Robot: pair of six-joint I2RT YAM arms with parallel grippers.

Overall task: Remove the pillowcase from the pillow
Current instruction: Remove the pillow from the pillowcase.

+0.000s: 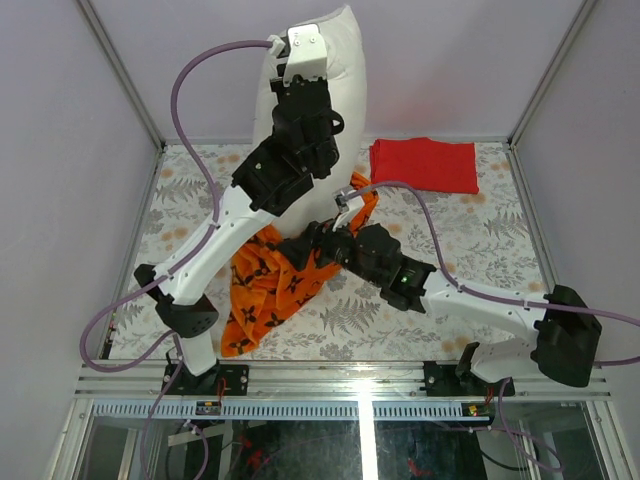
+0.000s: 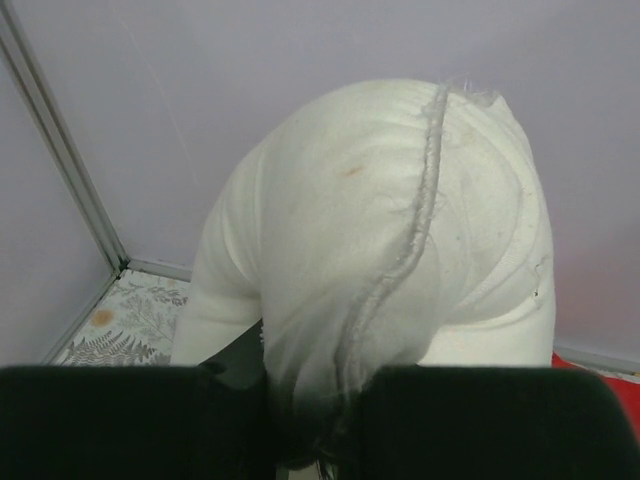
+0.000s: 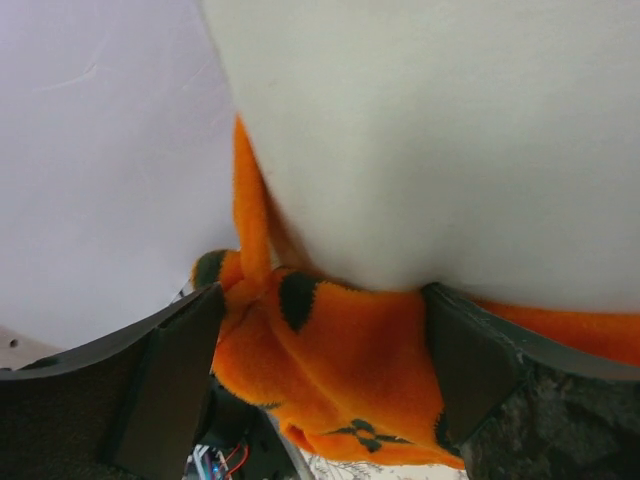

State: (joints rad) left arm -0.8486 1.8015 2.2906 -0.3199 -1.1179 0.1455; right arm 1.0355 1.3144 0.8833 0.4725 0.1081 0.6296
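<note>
Close up, the left gripper point(image 2: 320, 405) has its black fingers pinched together on the frayed seam of the pillow point(image 2: 330, 220), a plump, faintly stained white cushion held on end against the back wall. Below it the pillowcase point(image 1: 268, 285), fuzzy orange fleece with black motifs, lies crumpled on the fern-print table cover point(image 1: 500, 240). The right gripper point(image 3: 325, 370) is closing on a bunched fold of it just under the pillow. Farther right lies a folded red cloth point(image 1: 425, 165).

pillow point(image 1: 340, 60) base behind left arm point(image 1: 290, 150), pillowcase point(image 1: 265, 290) partly under right arm point(image 1: 400, 275)
</note>
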